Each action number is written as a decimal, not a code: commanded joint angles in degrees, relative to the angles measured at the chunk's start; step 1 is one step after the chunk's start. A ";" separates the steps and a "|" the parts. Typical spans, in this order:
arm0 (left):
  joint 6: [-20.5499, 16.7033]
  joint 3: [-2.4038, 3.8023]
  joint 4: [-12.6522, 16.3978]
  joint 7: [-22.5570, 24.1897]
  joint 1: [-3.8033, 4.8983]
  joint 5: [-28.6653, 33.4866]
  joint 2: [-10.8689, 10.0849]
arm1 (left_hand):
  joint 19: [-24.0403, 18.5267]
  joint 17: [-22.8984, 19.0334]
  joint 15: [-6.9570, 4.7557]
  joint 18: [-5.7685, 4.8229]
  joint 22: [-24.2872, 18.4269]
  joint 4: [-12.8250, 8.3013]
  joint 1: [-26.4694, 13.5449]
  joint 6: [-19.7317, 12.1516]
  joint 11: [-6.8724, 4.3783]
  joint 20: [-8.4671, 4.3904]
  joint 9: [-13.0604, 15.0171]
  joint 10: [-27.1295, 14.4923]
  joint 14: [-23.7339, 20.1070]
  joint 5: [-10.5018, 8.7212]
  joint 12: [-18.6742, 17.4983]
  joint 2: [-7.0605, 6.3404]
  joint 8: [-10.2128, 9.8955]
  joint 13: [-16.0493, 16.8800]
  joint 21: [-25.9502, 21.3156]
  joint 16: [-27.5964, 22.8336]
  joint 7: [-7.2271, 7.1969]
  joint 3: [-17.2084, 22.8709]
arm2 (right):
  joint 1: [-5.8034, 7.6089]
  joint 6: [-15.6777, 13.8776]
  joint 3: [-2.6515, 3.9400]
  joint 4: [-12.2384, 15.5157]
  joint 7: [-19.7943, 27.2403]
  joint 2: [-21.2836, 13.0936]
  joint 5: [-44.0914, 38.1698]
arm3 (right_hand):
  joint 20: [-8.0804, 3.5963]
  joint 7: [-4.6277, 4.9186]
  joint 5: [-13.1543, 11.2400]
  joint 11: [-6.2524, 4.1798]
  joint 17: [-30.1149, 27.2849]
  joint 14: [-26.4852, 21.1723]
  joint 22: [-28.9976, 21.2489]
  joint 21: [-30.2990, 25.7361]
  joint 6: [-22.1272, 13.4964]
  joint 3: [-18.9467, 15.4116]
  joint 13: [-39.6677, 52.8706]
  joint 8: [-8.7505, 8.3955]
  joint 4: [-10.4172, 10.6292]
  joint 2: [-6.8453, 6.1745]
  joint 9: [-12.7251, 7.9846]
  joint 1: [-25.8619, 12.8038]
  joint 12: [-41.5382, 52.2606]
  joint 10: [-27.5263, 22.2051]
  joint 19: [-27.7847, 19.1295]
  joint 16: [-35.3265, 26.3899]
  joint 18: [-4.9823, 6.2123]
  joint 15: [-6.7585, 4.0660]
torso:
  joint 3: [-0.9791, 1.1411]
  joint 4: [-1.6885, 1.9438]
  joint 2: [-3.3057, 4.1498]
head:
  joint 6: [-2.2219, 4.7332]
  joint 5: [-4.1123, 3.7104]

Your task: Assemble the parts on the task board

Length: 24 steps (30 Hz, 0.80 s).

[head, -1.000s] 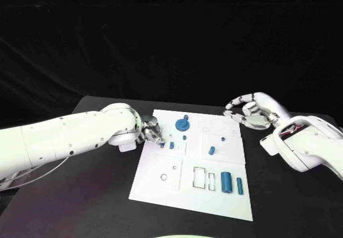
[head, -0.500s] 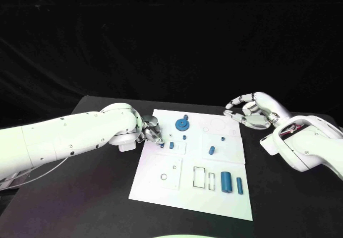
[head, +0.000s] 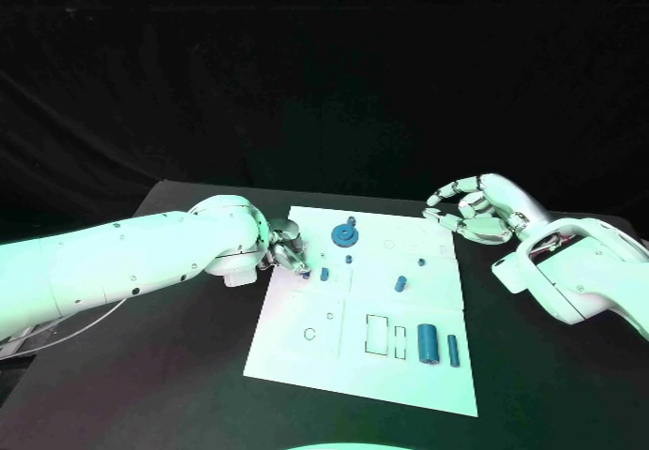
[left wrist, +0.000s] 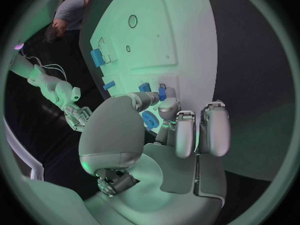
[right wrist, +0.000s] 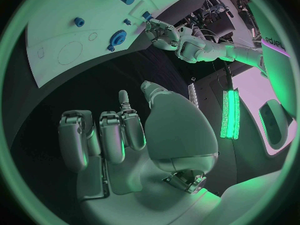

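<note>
Left hand [head: 285,249] pinches a small blue part [head: 307,274] at task board [head: 352,375] left edge; right hand [head: 471,214] curled closed, holding nothing, off board's far right corner.

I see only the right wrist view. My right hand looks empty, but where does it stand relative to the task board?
Observer: In the head view the right hand hangs by the far right corner of the task board.
Operator: Does the left hand hold a part?
Observer: Yes, a small blue one. In its wrist view its fingers lie close beside two small blue parts.
Operator: What lies at the board's near end?
Observer: Two blue cylinders lie side by side near the right edge.
</note>
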 commanded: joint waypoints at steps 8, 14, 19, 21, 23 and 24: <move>1.91 -0.20 0.35 -0.23 -0.37 -0.38 -0.07 | 0.54 15.09 -0.37 -0.96 2.13 -9.03 -0.31 0.85 -0.09 -0.09 -0.10 0.69 6.06 0.64 0.53 -0.01 0.22 0.43 0.40 0.21 -0.34 8.57 | -0.10 0.05 0.00 0.08 0.20 -0.01 -0.56 | -0.55 -0.18 0.17 -0.38 11.24 5.21 11.94 -0.21 -0.21 -0.31 7.57 0.21 0.04 0.12 0.10 -0.34 -0.06 0.10 2.58 -0.31 0.49 -0.38 | -0.02 0.05 -0.01 | 0.05 0.01; 2.09 -0.19 0.41 -0.29 -0.39 -0.39 -0.09 | 0.61 15.09 -0.37 -0.99 2.26 -9.07 -0.33 0.90 -0.10 -0.09 -0.13 0.74 6.06 0.67 0.57 -0.05 0.23 0.47 0.46 0.21 -0.35 8.58 | -0.12 0.08 0.00 0.08 0.20 0.00 -0.56 | -0.55 -0.18 0.17 -0.38 11.24 5.21 11.94 -0.21 -0.21 -0.31 7.57 0.21 0.04 0.12 0.10 -0.34 -0.06 0.10 2.58 -0.31 0.49 -0.38 | -0.01 0.02 0.03 | -0.03 0.03; 2.26 -0.18 0.45 -0.32 -0.40 -0.48 -0.09 | 0.67 15.09 -0.40 -1.01 2.37 -9.24 -0.37 1.04 -0.13 -0.11 -0.23 0.80 6.06 0.89 0.56 -0.18 0.25 0.43 0.51 0.21 -0.39 8.64 | -0.13 0.09 0.00 0.07 0.21 0.00 -0.56 | -0.55 -0.18 0.17 -0.38 11.24 5.21 11.94 -0.21 -0.21 -0.31 7.57 0.21 0.04 0.12 0.10 -0.34 -0.06 0.10 2.58 -0.31 0.49 -0.38 | -0.01 0.05 0.02 | -0.08 0.06; 2.24 -0.18 0.48 -0.36 -0.40 -0.58 -0.08 | 0.69 15.09 -0.41 -1.02 2.40 -9.31 -0.40 1.12 -0.15 -0.13 -0.28 0.93 6.06 1.02 0.70 -0.24 0.26 0.61 0.53 0.21 -0.41 8.67 | -0.13 0.09 0.00 0.07 0.22 0.00 -0.56 | -0.55 -0.18 0.17 -0.38 11.24 5.21 11.94 -0.21 -0.21 -0.31 7.57 0.21 0.04 0.12 0.10 -0.34 -0.06 0.10 2.58 -0.31 0.49 -0.38 | 0.02 0.04 0.02 | -0.11 0.06; 2.05 -0.17 0.51 -0.46 -0.40 -0.71 -0.09 | 0.68 15.09 -0.41 -1.02 2.38 -9.34 -0.41 1.15 -0.15 -0.13 -0.31 0.96 6.06 1.08 0.73 -0.26 0.26 0.64 0.52 0.21 -0.41 8.68 | -0.14 0.09 0.00 0.06 0.22 0.00 -0.56 | -0.55 -0.18 0.17 -0.38 11.24 5.21 11.94 -0.21 -0.21 -0.31 7.57 0.21 0.04 0.12 0.10 -0.34 -0.06 0.10 2.58 -0.31 0.49 -0.38 | 0.01 0.06 0.03 | -0.12 0.06; 1.93 -0.16 0.52 -0.57 -0.40 -0.83 -0.09 | 0.66 15.09 -0.42 -1.01 2.35 -9.38 -0.43 1.18 -0.16 -0.14 -0.33 1.00 6.06 1.16 0.77 -0.30 0.27 0.68 0.51 0.21 -0.42 8.70 | -0.14 0.09 0.00 0.06 0.22 0.00 -0.56 | -0.55 -0.18 0.17 -0.38 11.24 5.21 11.94 -0.21 -0.21 -0.31 7.57 0.21 0.04 0.12 0.10 -0.34 -0.06 0.10 2.58 -0.31 0.49 -0.38 | 0.02 0.02 0.02 | -0.11 0.10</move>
